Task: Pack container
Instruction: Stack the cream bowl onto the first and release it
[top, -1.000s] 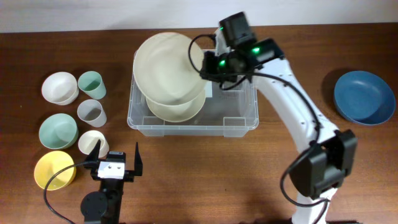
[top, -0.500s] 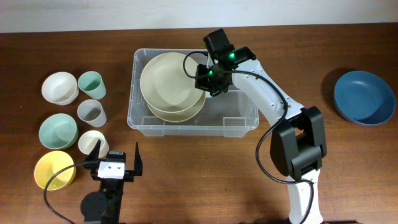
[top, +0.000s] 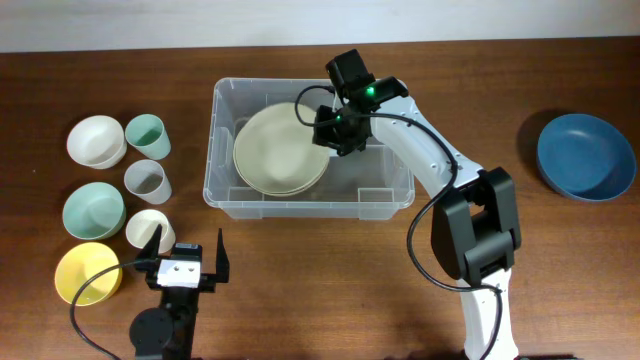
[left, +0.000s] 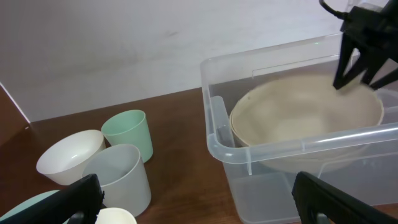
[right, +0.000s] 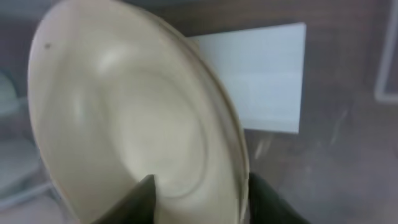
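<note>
The container (top: 310, 204) is a clear plastic tub at the table's middle, seen also in the left wrist view (left: 292, 147). Two cream bowls (top: 275, 150) lie nested inside it, nearly flat. My right gripper (top: 326, 126) reaches down into the tub at the bowls' right edge. In the right wrist view its jaws stand apart astride the top bowl's rim (right: 236, 143), one finger inside the bowl (right: 124, 112), one outside; the gripper (right: 202, 193) is open. A white label (right: 261, 74) shows through the tub's base. My left gripper (top: 188, 250) rests wide open near the front left, holding nothing (left: 199, 205).
Left of the tub stand a white bowl (top: 96, 140), a green cup (top: 147, 135), a grey cup (top: 147, 180), a green bowl (top: 93, 210), a cream cup (top: 148, 228) and a yellow bowl (top: 87, 272). A blue bowl (top: 586, 157) sits far right.
The right gripper lowered the tilted cream bowl into the tub onto the other bowl, then its jaws parted and the bowl settled nearly flat. The left arm stayed still.
</note>
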